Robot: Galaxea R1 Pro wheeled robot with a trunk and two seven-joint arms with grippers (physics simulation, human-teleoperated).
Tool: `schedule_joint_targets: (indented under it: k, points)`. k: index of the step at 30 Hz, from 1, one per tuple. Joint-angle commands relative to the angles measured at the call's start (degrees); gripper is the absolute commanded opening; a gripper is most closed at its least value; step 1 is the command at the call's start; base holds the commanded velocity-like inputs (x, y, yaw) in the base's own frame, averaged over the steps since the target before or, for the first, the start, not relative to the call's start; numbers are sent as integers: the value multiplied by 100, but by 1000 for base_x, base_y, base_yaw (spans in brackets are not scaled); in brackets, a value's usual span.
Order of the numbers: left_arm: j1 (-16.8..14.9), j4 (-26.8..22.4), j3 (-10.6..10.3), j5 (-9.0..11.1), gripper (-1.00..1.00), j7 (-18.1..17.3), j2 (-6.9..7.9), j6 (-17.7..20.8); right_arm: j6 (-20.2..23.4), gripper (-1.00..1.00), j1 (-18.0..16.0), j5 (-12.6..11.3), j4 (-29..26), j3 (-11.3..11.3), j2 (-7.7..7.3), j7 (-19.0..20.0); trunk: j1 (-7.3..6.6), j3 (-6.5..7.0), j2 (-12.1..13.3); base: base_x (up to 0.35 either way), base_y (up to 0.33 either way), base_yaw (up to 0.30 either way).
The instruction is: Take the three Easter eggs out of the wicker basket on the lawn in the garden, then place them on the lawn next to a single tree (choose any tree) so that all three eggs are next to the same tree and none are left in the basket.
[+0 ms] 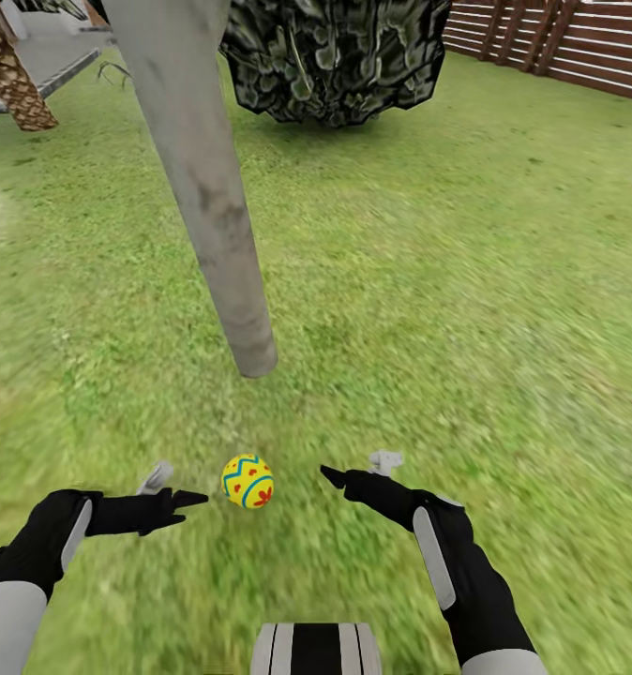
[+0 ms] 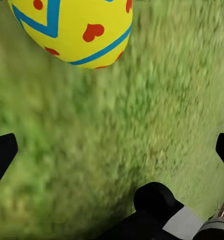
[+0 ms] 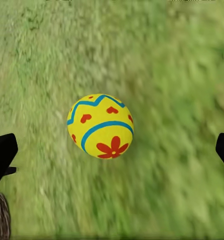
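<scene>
On the mottled green lawn (image 1: 466,281), near the smooth pale grey trunk of the tree (image 1: 213,206) and far from a slatted wooden fence (image 1: 579,42), one glossy yellow Easter egg (image 1: 248,481) lies between my left jaws (image 1: 171,487) and right jaws (image 1: 358,473), both spread and empty

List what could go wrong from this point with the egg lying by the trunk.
1. The Easter egg lies loose on the lawn between the left claw and the right claw; a nudge from either could roll it away from the tree.
2. Both claws are open and empty, and just one egg is in view here, so the task may be far from finished.
</scene>
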Motion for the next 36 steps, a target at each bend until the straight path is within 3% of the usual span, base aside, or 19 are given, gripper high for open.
schedule_joint_targets:
  k: [1,25,36]
  points:
    - [-6,0,24,-3,100,-48,47,42,43,100,-3,-25,0,-19,6,15,-5,19,0,-49,0,0]
    - [-8,1,-30,-49,100,-49,48,8,32,100,-3,3,128,-13,6,-56,-66,698,32,-80,0,99]
    - [-8,1,-39,-51,100,-26,39,7,32,100,-3,8,143,-13,6,-56,-95,1036,47,-213,0,132]
